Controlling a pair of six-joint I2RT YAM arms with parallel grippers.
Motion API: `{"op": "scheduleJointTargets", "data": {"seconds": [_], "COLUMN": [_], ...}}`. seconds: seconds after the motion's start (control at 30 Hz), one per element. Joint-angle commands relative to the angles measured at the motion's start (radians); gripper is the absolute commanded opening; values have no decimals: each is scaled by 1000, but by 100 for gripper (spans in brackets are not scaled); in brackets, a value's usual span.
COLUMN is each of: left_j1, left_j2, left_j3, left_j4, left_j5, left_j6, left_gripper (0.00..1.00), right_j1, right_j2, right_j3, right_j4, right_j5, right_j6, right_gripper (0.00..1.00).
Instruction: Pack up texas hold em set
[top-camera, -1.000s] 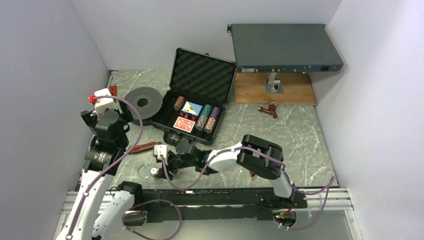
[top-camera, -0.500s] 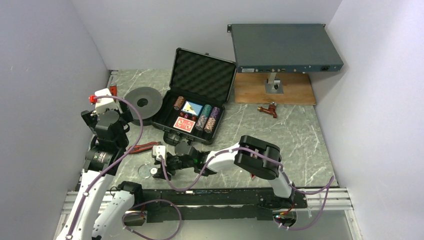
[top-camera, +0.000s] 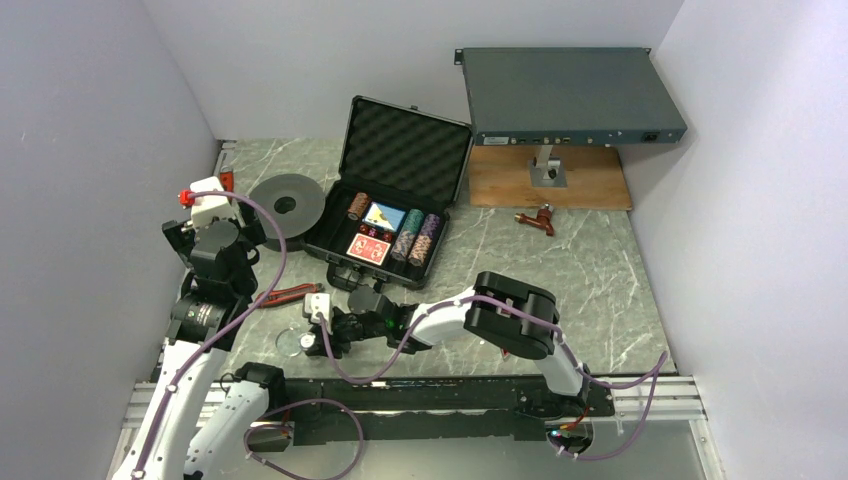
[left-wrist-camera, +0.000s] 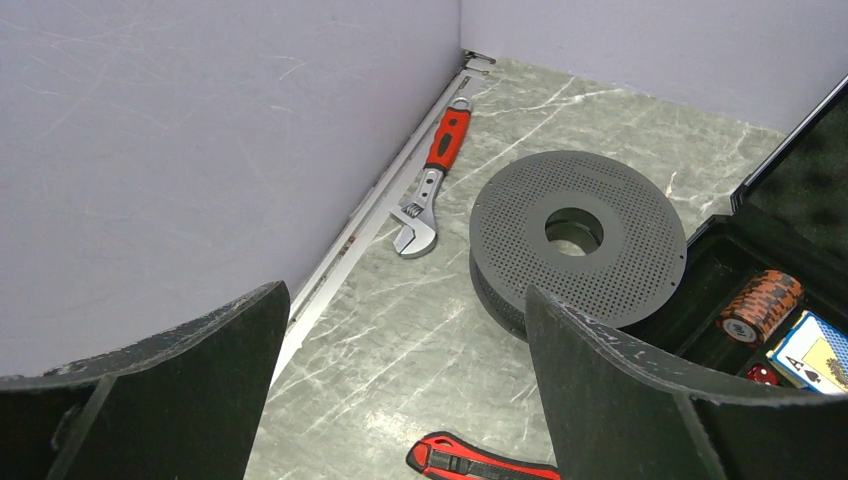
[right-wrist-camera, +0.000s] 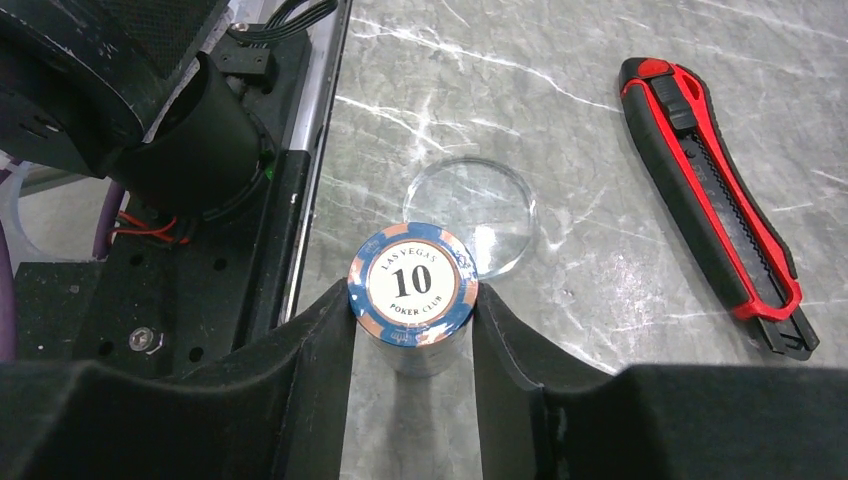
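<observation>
The marbled counter (top-camera: 600, 270) carries a large grey rack-mount box (top-camera: 570, 95) at the far right, raised on a post above a wooden board (top-camera: 590, 185). Left of it the black briefcase (top-camera: 405, 150) lies open with its foam-lined lid upright. Its tray holds striped chip stacks (top-camera: 418, 238), a red deck (top-camera: 368, 248) and a blue-edged deck (top-camera: 385, 215). A dark grey spool (top-camera: 300, 200) lies flat just left of the case.

The right arm (top-camera: 515, 315) reaches left along the near edge. Its jaws are pressed against both sides of an upright stack of blue-and-orange poker chips (right-wrist-camera: 413, 290), whose top chip reads 10. This stack is at the near left of the counter, well apart from the case. The left arm (top-camera: 215, 260) is raised over the far left, its jaws spread wide around nothing.

A red-and-black utility knife (right-wrist-camera: 715, 190) lies beyond the pinched stack. A red-handled wrench (left-wrist-camera: 432, 180) lies along the left wall. A clear round disc (right-wrist-camera: 480, 205) lies flat just left of the stack.
</observation>
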Motion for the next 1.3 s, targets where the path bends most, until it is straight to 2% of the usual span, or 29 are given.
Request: {"op": "scheduleJointTargets", "data": {"seconds": [0.0, 0.03, 0.13, 0.53, 0.83, 1.03, 1.27], "left_j1": [4, 4, 4, 4, 3, 1, -2], "left_j2": [-5, -3, -6, -10, -61, -108, -127], "left_j3": [-1, -1, -1, 0, -44, -90, -107], "left_j4": [36, 35, 32, 17, 87, 156, 170], "left_j5": [-7, -8, 0, 157, 501, 811, 1025], "left_j6": [12, 14, 21, 69, 168, 231, 281], "left_gripper": [93, 93, 94, 93, 90, 88, 87], "right_j1": [6, 5, 4, -69, -266, -305, -342], "right_j2": [-17, -26, -67, -352, -547, -627, -720], "right_j3": [28, 28, 1, -162, -250, -238, -271], "right_j4": [52, 45, 66, 2, -87, -172, -164], "right_j5": [-14, -14, 5, 173, 172, 214, 233], "right_j6": [-7, -8, -3, 26, 140, 113, 131], "right_gripper": [17, 12, 9, 4, 0, 0, 0]}}
